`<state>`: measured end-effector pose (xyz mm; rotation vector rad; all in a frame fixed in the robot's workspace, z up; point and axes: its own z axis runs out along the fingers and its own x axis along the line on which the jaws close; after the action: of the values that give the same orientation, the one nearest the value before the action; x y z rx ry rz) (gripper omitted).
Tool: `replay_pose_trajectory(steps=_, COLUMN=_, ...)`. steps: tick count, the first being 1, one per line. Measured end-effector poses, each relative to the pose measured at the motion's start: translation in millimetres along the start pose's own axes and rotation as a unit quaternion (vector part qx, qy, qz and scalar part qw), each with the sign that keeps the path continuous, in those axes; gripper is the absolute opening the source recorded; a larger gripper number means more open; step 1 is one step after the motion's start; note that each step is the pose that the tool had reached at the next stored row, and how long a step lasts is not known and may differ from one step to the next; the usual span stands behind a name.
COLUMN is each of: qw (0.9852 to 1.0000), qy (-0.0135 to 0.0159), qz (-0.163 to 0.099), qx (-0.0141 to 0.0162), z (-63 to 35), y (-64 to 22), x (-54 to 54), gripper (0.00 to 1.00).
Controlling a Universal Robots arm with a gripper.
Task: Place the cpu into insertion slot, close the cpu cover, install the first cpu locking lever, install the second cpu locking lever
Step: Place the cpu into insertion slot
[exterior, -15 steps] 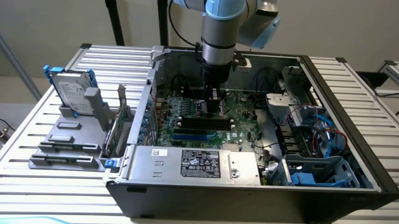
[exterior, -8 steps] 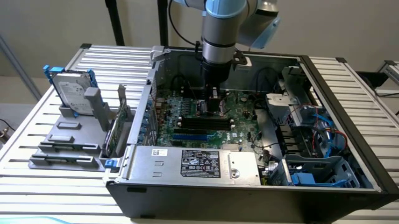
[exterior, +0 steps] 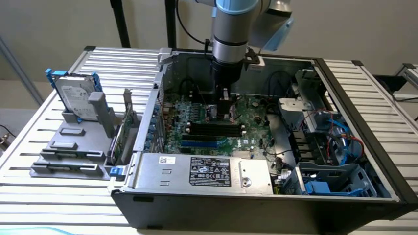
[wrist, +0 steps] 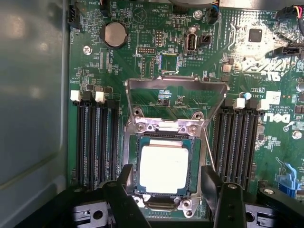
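Pale beige-silver cpu point(wrist: 164, 168), dark green edge band. Bright silvery cpu cover point(wrist: 175, 84). Deep green motherboard point(wrist: 142, 71), fine pale trace lines, white lettering. Black memory slots point(wrist: 97, 142), white end clips point(wrist: 75, 96). Dull grey coin cell point(wrist: 114, 34). Matte black gripper point(wrist: 168, 175). Silver-grey desk point(exterior: 117, 63), ribbed in parallel slats. Black computer case point(exterior: 261, 215), grey inside. Silver hard drive point(exterior: 73, 95), blue bracket point(exterior: 49, 73). Grey metal arm point(exterior: 228, 49), light blue cap point(exterior: 238, 6).

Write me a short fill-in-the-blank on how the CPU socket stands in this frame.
1. The ____ lies seated flat in the insertion slot.
2. The cpu cover stands tilted up off the socket, not yet ____.
3. The gripper is ____, with one finger on each side of the chip.
Missing words: cpu; closed; open.
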<state>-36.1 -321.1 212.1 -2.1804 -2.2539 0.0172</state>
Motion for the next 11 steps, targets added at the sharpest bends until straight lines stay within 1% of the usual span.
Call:
replay_pose_trajectory(steps=1, qw=1.0000, qy=0.0014, qz=0.000, qx=-0.0001, z=-1.6, y=0.0, x=0.0, gripper=0.66)
replay_pose_trajectory(steps=2, qw=1.0000, qy=0.0025, qz=0.000, qx=-0.0001, z=-3.3, y=-0.1, x=0.0, gripper=0.60)
replay_pose_trajectory(steps=3, qw=1.0000, qy=0.0039, qz=0.000, qx=-0.0001, z=-4.7, y=-0.2, x=0.0, gripper=0.60)
replay_pose_trajectory(steps=5, qw=1.0000, qy=0.0064, qz=0.000, qx=-0.0002, z=-7.2, y=-0.8, x=0.0, gripper=0.47)
replay_pose_trajectory(steps=6, qw=1.0000, qy=0.0076, qz=0.000, qx=-0.0002, z=-8.3, y=-1.5, x=0.0, gripper=0.47)
replay_pose_trajectory(steps=8, qw=1.0000, qy=0.0094, qz=0.000, qx=-0.0004, z=-9.5, y=-5.1, x=0.1, gripper=0.36)
replay_pose_trajectory(steps=9, qw=0.9999, qy=0.0101, qz=-0.001, qx=-0.0004, z=-9.8, y=-8.0, x=0.1, gripper=0.36)
replay_pose_trajectory(steps=11, qw=0.9999, qy=0.0109, qz=-0.001, qx=-0.0004, z=-10.2, y=-14.7, x=0.1, gripper=0.24)
